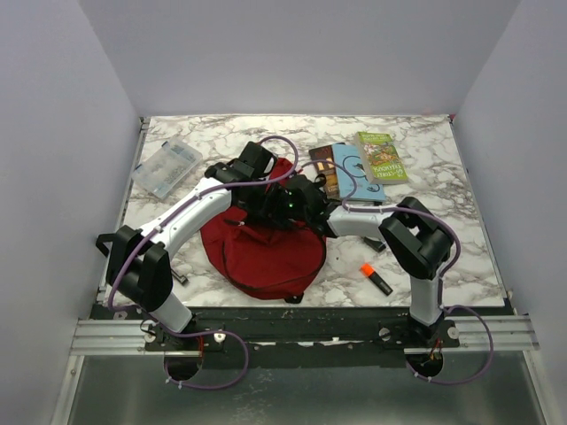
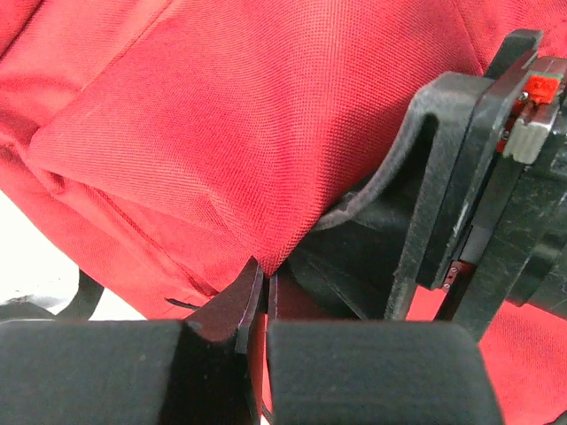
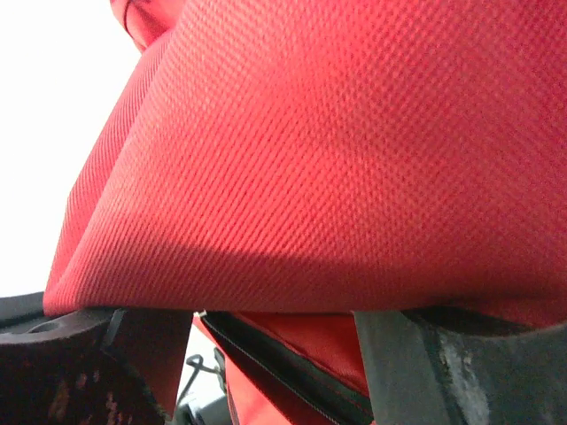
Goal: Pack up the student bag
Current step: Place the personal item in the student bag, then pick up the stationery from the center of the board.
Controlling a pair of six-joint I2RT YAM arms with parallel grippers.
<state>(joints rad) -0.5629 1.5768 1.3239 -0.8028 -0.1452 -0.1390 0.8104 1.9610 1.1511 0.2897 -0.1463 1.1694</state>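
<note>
While the left gripper (image 2: 263, 282) pinched the dark red fabric backpack (image 1: 266, 252), the right gripper (image 3: 275, 336), jaws parted, could let it sag.

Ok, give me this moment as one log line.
left gripper: pinching student bag fabric | right gripper: jaws open, at bag | books, clear case, orange marker: on table, outside bag

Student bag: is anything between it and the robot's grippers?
Nothing visible. The left gripper pinches a fold of the student bag, and the open right gripper is right at its red fabric.
</note>
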